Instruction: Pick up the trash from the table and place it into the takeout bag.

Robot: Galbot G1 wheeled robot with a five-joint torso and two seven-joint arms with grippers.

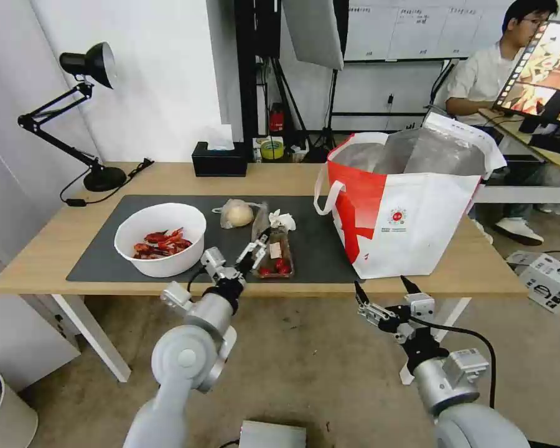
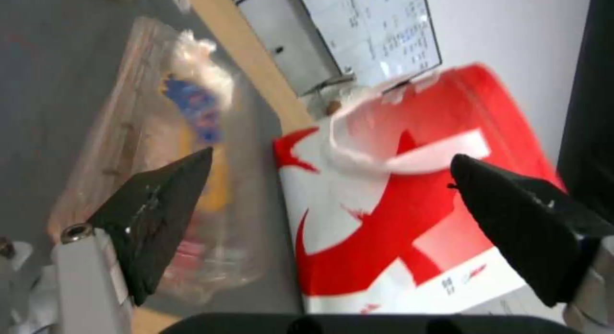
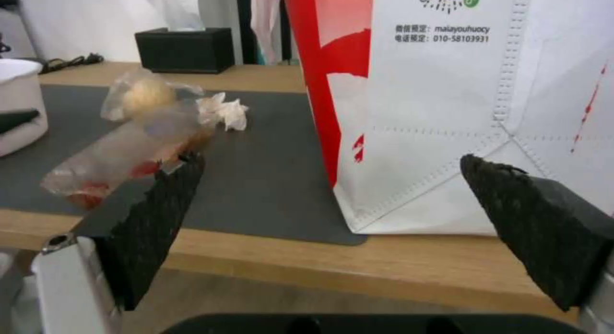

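Note:
On the table (image 1: 56,249), the clear clamshell tray (image 1: 276,254) with red scraps lies on the dark mat near the front edge. My left gripper (image 1: 254,250) hovers open at the tray's left side; its wrist view shows the tray (image 2: 160,175) past one fingertip (image 2: 160,214). Behind the tray are a crumpled white tissue (image 1: 282,219) and a bun in a clear bag (image 1: 238,214). A white bowl (image 1: 160,239) of crayfish shells stands to the left. The takeout bag (image 1: 410,205) stands open on the right. My right gripper (image 1: 384,292) hangs open above the table's front edge, facing the bag (image 3: 448,108).
A black tissue box (image 1: 219,160) and a black desk lamp (image 1: 90,112) stand at the table's back. A monitor (image 1: 544,74) on another desk is behind the bag. Bare mat (image 3: 268,171) lies between the tray and the bag.

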